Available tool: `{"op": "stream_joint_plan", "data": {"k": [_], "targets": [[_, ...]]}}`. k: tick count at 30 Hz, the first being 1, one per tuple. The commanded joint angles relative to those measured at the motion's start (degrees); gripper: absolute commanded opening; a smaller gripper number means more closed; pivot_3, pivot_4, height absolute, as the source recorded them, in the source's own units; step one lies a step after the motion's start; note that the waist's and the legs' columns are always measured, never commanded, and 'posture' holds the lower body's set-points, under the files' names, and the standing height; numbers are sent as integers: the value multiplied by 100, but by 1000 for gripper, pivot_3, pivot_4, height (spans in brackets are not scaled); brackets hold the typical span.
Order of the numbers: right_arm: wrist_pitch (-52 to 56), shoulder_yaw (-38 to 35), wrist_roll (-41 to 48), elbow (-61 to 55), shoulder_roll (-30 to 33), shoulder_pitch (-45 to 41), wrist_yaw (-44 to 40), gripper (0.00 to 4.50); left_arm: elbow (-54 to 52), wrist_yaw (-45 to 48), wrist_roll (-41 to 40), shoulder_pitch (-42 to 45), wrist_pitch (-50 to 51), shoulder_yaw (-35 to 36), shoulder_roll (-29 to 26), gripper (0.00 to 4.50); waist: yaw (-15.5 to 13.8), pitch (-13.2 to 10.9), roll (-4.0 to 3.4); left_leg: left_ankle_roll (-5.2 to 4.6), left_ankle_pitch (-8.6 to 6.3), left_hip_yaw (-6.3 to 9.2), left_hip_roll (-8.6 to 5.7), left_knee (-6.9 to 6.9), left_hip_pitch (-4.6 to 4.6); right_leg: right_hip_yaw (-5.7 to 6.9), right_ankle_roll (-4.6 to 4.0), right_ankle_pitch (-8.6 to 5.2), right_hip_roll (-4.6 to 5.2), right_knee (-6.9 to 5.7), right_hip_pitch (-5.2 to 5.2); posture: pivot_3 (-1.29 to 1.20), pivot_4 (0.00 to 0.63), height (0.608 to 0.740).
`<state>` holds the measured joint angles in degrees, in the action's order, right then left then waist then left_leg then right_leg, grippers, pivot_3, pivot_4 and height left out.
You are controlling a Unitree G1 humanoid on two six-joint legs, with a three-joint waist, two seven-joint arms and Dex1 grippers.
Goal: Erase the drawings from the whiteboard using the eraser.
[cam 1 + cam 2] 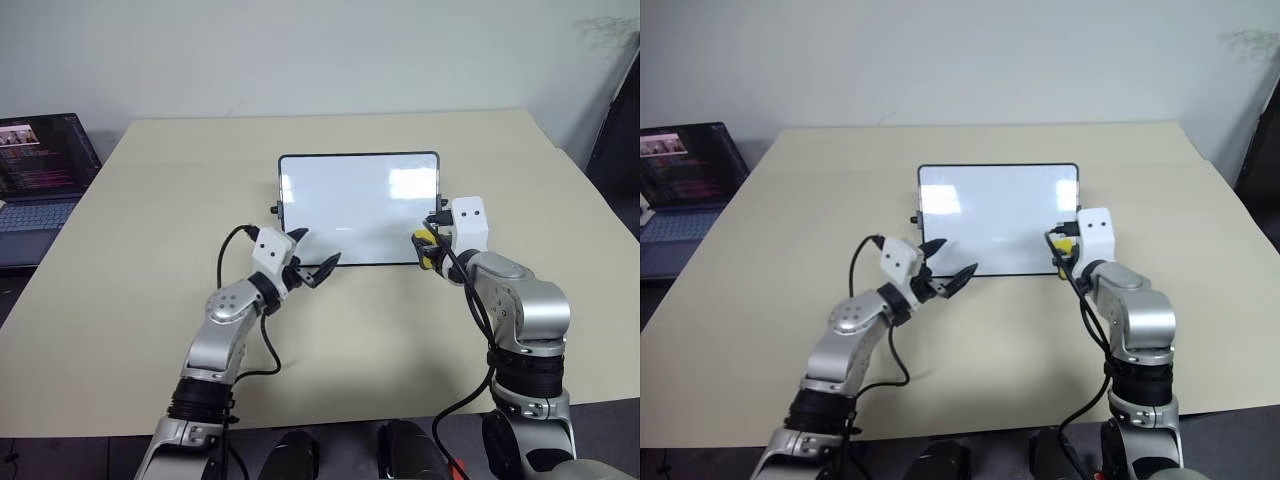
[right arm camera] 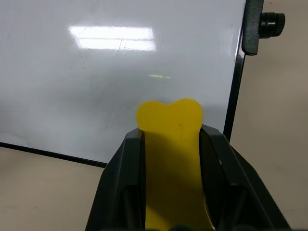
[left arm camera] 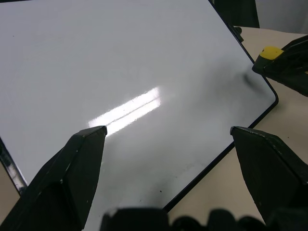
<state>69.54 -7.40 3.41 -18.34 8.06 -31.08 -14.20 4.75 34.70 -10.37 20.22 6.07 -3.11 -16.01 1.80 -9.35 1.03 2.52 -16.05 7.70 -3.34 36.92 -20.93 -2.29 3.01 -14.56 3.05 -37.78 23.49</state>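
Two grippers: both near the lower edge of the whiteboard, one at each lower corner
Eraser material: the eraser is judged firm and light; its yellow tip is shaped in two lobes beyond the fingertips, and nothing shows it yielding under squeeze
Eraser grip point: across the narrow sides, near mid-length, leaving the tip free to meet the board
Eraser location: in the right gripper, just above the lower right corner of the board, near the frame
Right gripper state: jaws closed narrow on the eraser, one black finger on each side
Whiteboard handling: judged stiff, light and glossy; likely to slide on the table under a wiping push unless braced
Whiteboard location: standing at table centre, black knob at its right short side
Board surface: reads blank white with glare patches; the drawings cannot be made out, so erasing looks finished or nearly so
Left gripper state: the left gripper stands wide, holding nothing, fingertips over the lower left edge of the board; contact cannot be confirmed
Bystander item: laptop at the far left, well apart
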Motion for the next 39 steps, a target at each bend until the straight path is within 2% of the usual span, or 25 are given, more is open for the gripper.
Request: {"op": "stream_joint_plan", "data": {"k": [1, 10, 20, 27, 39], "targets": [[-50, -176, 72, -255, 226, -106, 87, 1333, -172, 272, -197, 193, 39, -44, -19, 4500, -3, 0, 0, 0, 0, 0, 0, 0, -1, 1, 0, 0, 0, 0, 0, 0, 150, 740], [336, -734, 255, -233, 719, -155, 199, 1333, -681, 1594, -1204, 533, 732, -59, -318, 4500, 4, 0, 0, -1, -1, -2, 0, 0, -2, 1, 1, -1, -3, 1, -1, 0, 150, 740], [691, -1083, 317, -123, 1034, -17, 372, 1333, -926, 2999, -2004, 749, 1683, -173, -1006, 4500, 18, -2, -3, -3, -1, -5, 1, -1, -1, -1, 2, -2, -15, 1, -2, 0, 150, 740], [823, -1220, 419, -72, 1171, 190, 291, 1333, -838, 3714, -1855, 697, 1696, -460, -1474, 4500, 10, -4, -6, -5, -1, -5, -1, -2, -2, -2, 4, -4, -14, 3, -2, 0, 150, 740], [452, -850, 632, 105, 1517, 601, -36, 1333, -891, 3844, -1808, 609, 1699, -550, -1461, 4500, 14, -5, -6, -7, -3, -6, 1, -2, -1, -3, 5, -5, -13, 3, -4, 0, 150, 740]]}}
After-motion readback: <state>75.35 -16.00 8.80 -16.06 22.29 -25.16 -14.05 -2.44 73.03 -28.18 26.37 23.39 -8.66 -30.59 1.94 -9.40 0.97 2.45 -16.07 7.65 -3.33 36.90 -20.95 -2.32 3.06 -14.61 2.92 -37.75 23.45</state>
